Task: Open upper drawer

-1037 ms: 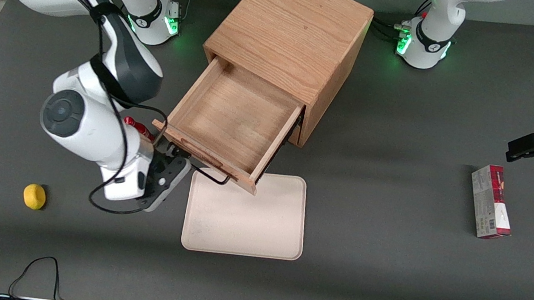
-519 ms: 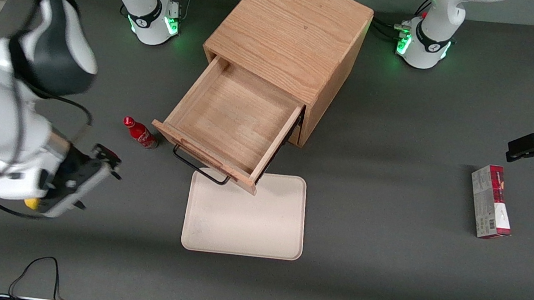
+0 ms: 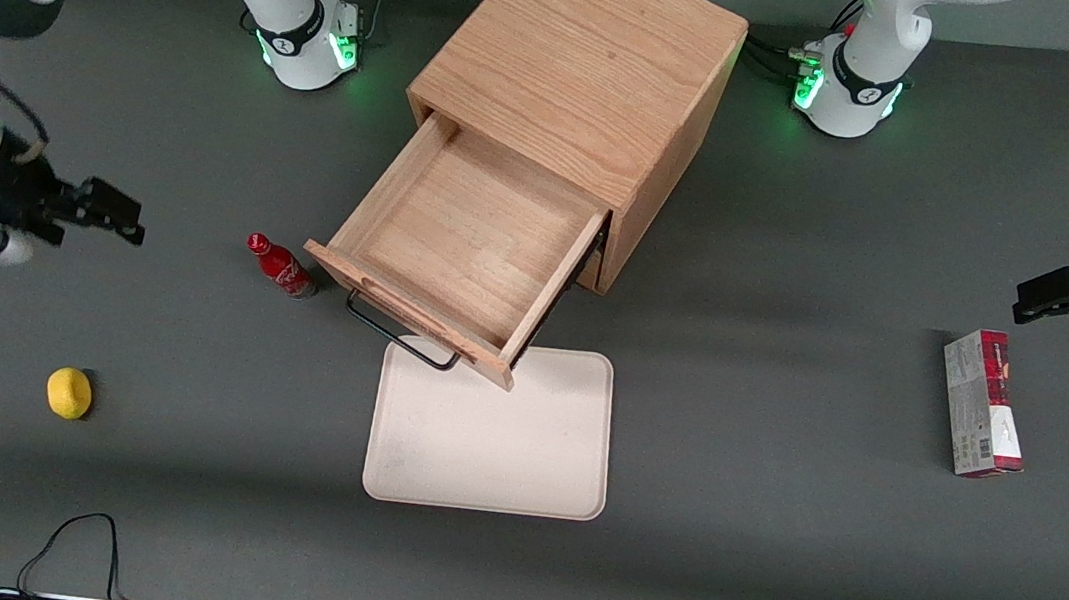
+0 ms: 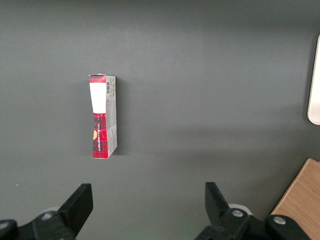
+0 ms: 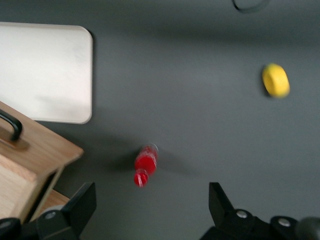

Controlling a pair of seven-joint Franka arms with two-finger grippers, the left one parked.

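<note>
**Drawer out, gripper off to the side**

The upper drawer sticks far out of the wooden cabinet, in the middle of the front view. Its front edge hangs over the pale tray. The gripper floats at the left edge of that view, fingers spread wide, holding nothing. Between them is bare gray table and one small red bottle.

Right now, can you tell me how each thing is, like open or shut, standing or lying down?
upper drawer: pulled far out, nothing inside
gripper: open, holding nothing, far from the drawer toward the working arm's end
red bottle: standing upright
tray: flat, nothing on it
red box: lying flat
yellow ball: resting on the table
</note>
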